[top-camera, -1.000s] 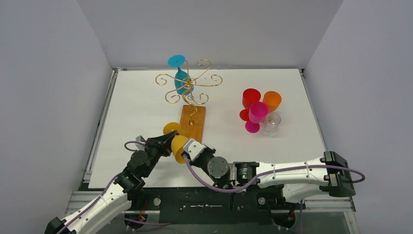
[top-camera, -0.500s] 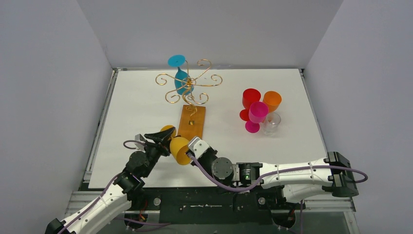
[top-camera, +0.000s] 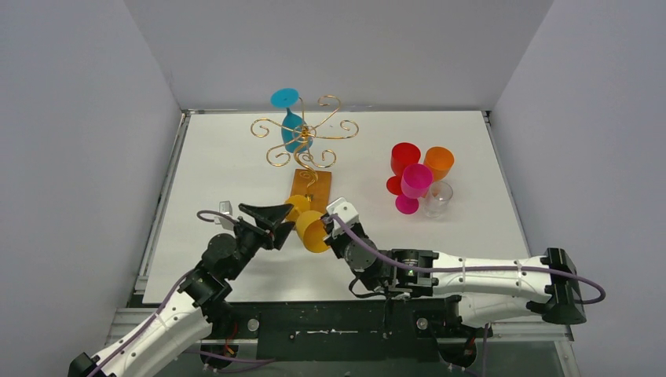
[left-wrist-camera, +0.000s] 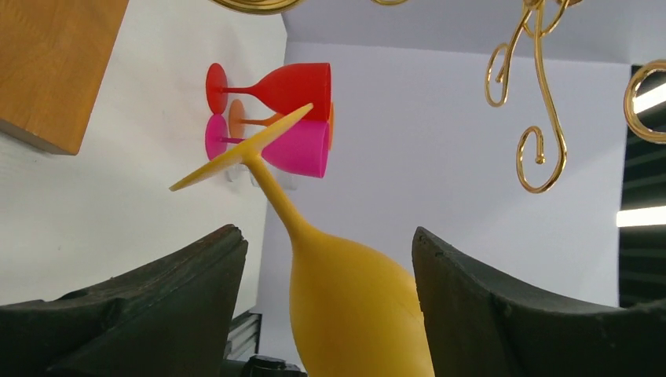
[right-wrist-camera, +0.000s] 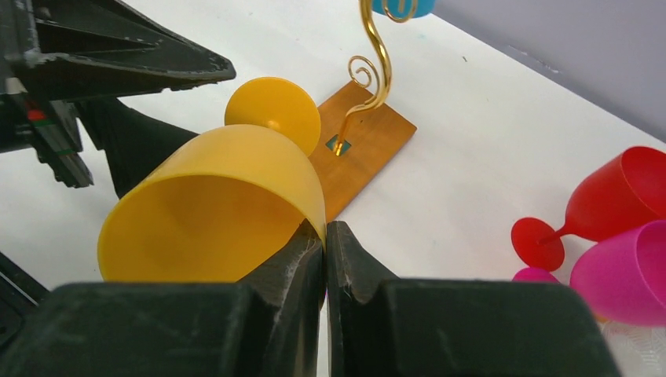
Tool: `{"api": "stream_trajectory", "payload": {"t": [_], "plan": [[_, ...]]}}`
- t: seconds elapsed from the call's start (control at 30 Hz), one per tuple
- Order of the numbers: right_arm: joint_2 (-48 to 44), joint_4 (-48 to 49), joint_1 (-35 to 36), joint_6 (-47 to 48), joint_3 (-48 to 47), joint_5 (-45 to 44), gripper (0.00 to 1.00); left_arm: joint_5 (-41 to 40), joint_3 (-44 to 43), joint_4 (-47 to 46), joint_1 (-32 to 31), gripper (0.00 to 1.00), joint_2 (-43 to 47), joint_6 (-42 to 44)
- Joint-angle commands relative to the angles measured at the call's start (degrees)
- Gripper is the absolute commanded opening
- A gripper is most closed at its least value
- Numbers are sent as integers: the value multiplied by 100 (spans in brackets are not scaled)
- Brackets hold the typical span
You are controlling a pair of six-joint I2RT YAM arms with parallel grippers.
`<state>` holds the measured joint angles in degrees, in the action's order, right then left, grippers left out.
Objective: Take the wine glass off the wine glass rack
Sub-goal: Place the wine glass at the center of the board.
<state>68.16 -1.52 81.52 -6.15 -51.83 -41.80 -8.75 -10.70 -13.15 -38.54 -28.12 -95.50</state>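
A yellow wine glass [top-camera: 314, 230] lies tilted in the air just in front of the wine glass rack's wooden base [top-camera: 311, 193]. My right gripper [top-camera: 331, 227] is shut on its rim; in the right wrist view the jaws [right-wrist-camera: 324, 232] pinch the bowl's wall [right-wrist-camera: 212, 204]. My left gripper [top-camera: 272, 219] stands open, its fingers on either side of the yellow bowl [left-wrist-camera: 353, 298] and not touching it. A blue wine glass [top-camera: 292, 126] hangs upside down on the gold wire rack [top-camera: 314, 129].
Red [top-camera: 404, 157], orange [top-camera: 440, 161], pink [top-camera: 415, 182] and clear [top-camera: 438, 198] glasses stand clustered at the table's right. Grey walls close in the table on three sides.
My left gripper has opened and let go of the yellow glass. The right arm has carried the glass rightward and farther from the near edge, toward the rack's base.
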Motion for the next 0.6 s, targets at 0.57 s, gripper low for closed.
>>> {"api": "stream_trajectory", "payload": {"t": [0.57], "plan": [[-1086,-4461,-1095,-2274,-1337,818,0,1155,-2842,2646,-10,79,-1764,5004]]}}
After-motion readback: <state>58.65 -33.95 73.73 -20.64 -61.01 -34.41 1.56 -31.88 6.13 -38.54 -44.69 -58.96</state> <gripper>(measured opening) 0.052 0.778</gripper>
